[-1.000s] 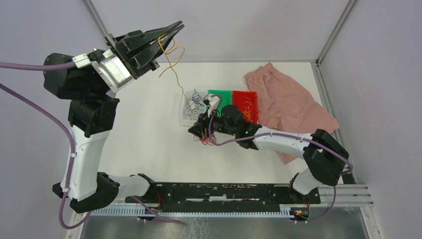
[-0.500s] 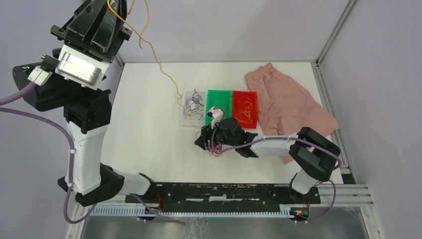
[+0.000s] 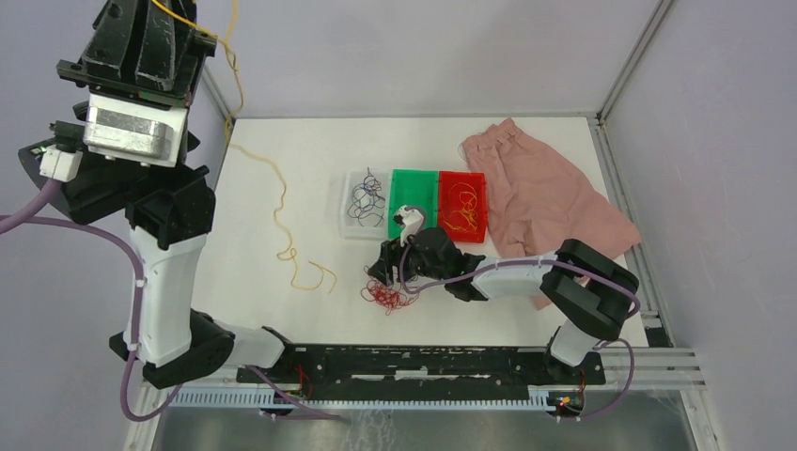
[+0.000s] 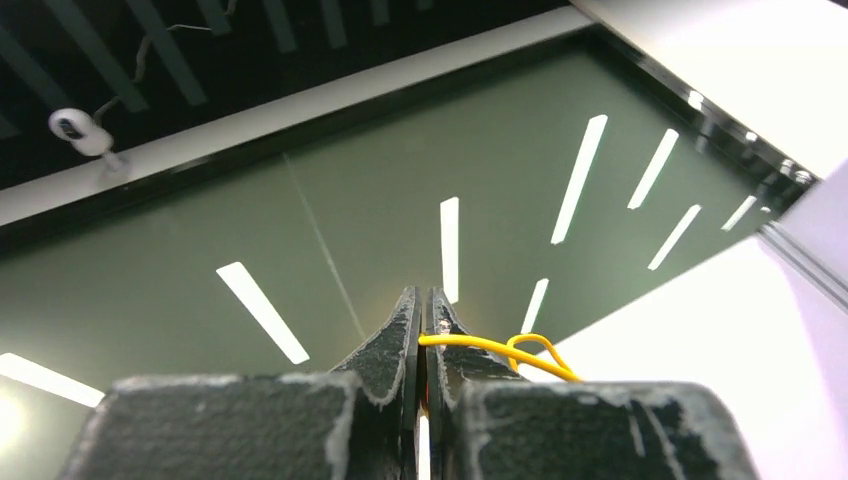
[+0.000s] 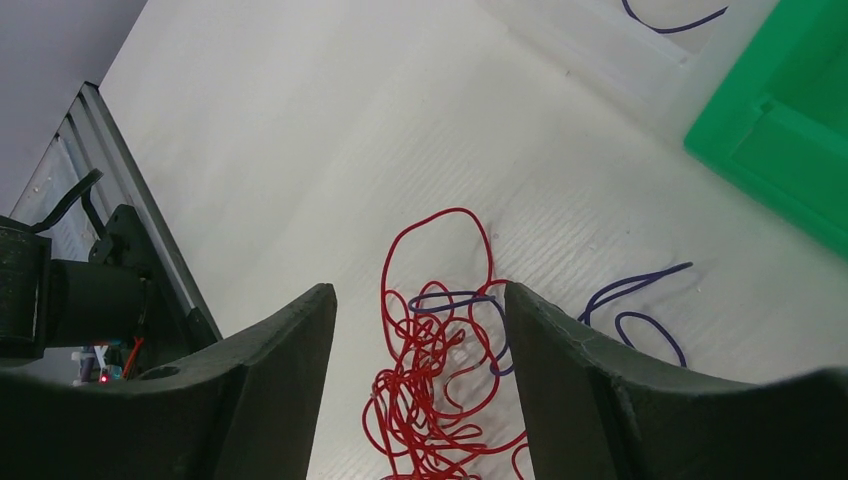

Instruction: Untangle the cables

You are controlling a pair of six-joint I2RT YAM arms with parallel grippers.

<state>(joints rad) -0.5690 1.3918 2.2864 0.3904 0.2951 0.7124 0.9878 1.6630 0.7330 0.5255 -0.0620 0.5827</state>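
Observation:
My left gripper (image 4: pixel 424 300) is raised high at the far left and is shut on one end of the orange-yellow cable (image 4: pixel 500 348). That cable (image 3: pixel 282 221) hangs down and trails in a wavy line across the left of the table. My right gripper (image 5: pixel 418 292) stands open just above a tangle of red cable (image 5: pixel 430 400) with a purple strand (image 5: pixel 640 300) looped through it; neither finger touches it. In the top view the red tangle (image 3: pixel 385 296) lies in front of the trays, under the right gripper (image 3: pixel 381 272).
A clear tray (image 3: pixel 350 224) holds purple cables, a green tray (image 3: pixel 414 188) sits beside it, and a red tray (image 3: pixel 475 183) holds orange cables. A pink cloth (image 3: pixel 545 197) lies at the back right. The black base rail (image 3: pixel 414 362) runs along the near edge.
My left arm swung up and left, drawing the orange-yellow cable out of the tangle; it now trails on the table. My right gripper opened and the red tangle lies on the table.

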